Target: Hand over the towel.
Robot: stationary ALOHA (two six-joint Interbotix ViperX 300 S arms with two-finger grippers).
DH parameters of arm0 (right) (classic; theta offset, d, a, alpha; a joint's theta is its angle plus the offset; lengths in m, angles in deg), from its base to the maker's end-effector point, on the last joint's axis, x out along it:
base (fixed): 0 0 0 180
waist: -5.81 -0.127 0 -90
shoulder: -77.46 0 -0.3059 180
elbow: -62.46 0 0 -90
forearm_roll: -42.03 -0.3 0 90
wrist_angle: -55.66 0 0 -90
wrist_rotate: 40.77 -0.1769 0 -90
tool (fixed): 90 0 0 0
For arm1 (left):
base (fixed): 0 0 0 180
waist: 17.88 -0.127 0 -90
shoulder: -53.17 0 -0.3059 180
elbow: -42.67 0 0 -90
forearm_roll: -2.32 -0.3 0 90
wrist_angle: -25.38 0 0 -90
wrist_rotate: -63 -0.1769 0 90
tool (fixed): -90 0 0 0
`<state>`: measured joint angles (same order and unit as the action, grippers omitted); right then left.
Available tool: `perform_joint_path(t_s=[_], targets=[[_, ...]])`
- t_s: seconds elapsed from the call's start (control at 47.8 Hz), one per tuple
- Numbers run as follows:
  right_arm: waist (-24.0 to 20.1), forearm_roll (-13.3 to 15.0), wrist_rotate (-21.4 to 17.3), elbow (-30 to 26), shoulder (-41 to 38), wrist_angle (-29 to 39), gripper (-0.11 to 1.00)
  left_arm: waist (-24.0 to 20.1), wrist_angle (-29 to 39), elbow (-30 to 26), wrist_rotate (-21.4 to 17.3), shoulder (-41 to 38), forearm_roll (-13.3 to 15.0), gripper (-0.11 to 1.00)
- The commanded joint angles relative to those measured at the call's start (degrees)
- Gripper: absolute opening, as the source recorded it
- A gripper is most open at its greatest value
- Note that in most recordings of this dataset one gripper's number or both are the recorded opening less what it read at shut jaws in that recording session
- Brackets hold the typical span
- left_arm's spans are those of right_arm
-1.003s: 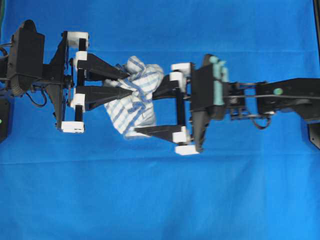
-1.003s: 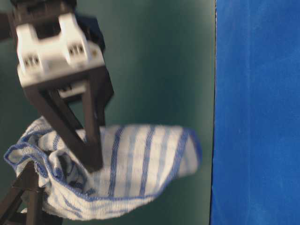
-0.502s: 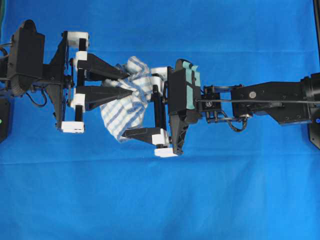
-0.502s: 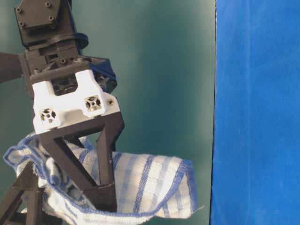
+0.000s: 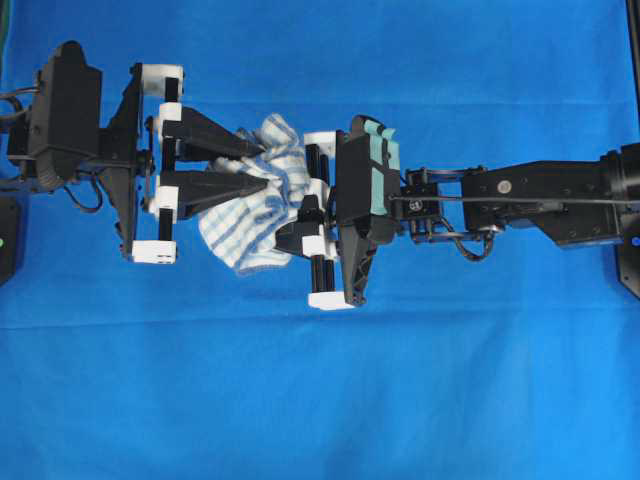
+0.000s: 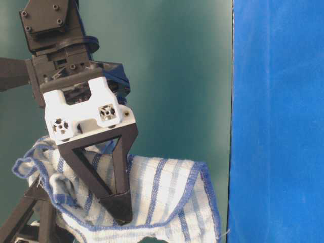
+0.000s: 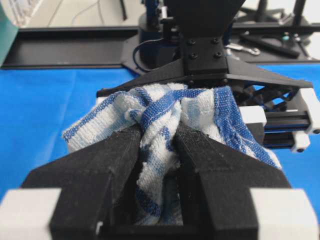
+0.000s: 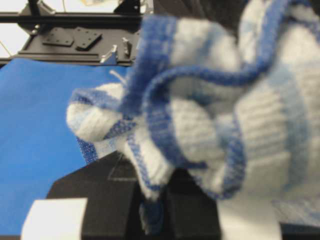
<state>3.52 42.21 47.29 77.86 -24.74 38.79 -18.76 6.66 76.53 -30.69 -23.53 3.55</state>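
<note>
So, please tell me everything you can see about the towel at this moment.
The towel is a small soft white cloth with thin blue and grey stripes and a blue hem, woven and bunched. It hangs in the air above the blue tablecloth, pinched at one side by the left gripper and at the other by the right gripper, both shut on it. A loose flap droops below.

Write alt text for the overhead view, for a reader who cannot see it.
Two robot arms meet over a blue tablecloth, both gripping a small white towel with blue stripes. The left pincer pinches it from the left and the right pincer is closed on it from the right.
</note>
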Motion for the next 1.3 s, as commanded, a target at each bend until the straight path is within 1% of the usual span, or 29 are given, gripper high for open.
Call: perform_joint_path(t_s=[0.0, 0.084, 0.125, 0.146, 0.272, 0.355, 0.397, 0.627, 0.794, 0.899, 1.108, 1.191, 1.275], targets=[[-0.18, 0.0, -0.09, -1.14, 1.41, -0.18, 0.02, -0.26, -0.62, -1.32, -0.09, 0.53, 0.09, 0.16], [-0.18, 0.0, -0.09, -0.79, 1.85, -0.18, 0.02, -0.26, -0.62, -1.14, 0.09, 0.79, 0.0, 0.16], [-0.18, 0.0, -0.09, -0.53, 2.02, -0.18, 0.02, -0.26, -0.62, -0.97, 0.18, 0.88, 0.0, 0.2], [-0.18, 0.0, -0.09, -0.53, 2.2, -0.18, 0.02, -0.26, -0.62, -0.88, 0.26, 0.97, 0.0, 0.25], [-0.18, 0.0, -0.09, 0.44, 3.08, -0.18, 0.02, -0.18, -0.62, 0.18, 0.7, 2.72, 0.09, 0.65], [-0.26, 0.0, -0.09, 1.23, 3.6, -0.26, 0.02, -0.26, -0.7, 1.58, 0.7, 4.83, 0.09, 0.86], [-0.26, 0.09, -0.09, 1.58, 4.04, -0.44, 0.02, -0.26, -0.62, 2.46, 0.7, 6.24, 0.09, 0.91], [-0.62, 0.0, -0.09, 3.6, 5.62, -0.53, 0.02, -0.09, 1.67, 7.38, 0.7, 16.61, 0.09, 0.92], [-0.62, 0.0, -0.09, 4.57, 6.24, -0.62, 0.02, 0.26, 4.92, 9.4, 0.35, 22.24, 0.09, 0.92], [-0.7, 0.0, -0.09, 4.75, 6.42, -0.53, 0.02, 0.26, 5.45, 10.02, 0.44, 23.38, 0.09, 0.92], [-0.7, -0.09, -0.09, 4.48, 6.33, 0.18, 0.02, 0.26, 5.36, 10.02, 0.35, 23.12, 0.09, 0.92], [-0.44, -0.18, -0.18, 3.6, 5.62, 3.43, 0.02, 0.26, 5.36, 10.02, 0.35, 23.12, 0.09, 0.92], [-0.09, -0.18, -0.26, 2.02, 3.69, 9.23, 0.02, 0.26, 5.27, 10.11, 0.35, 23.03, 0.09, 0.92]])
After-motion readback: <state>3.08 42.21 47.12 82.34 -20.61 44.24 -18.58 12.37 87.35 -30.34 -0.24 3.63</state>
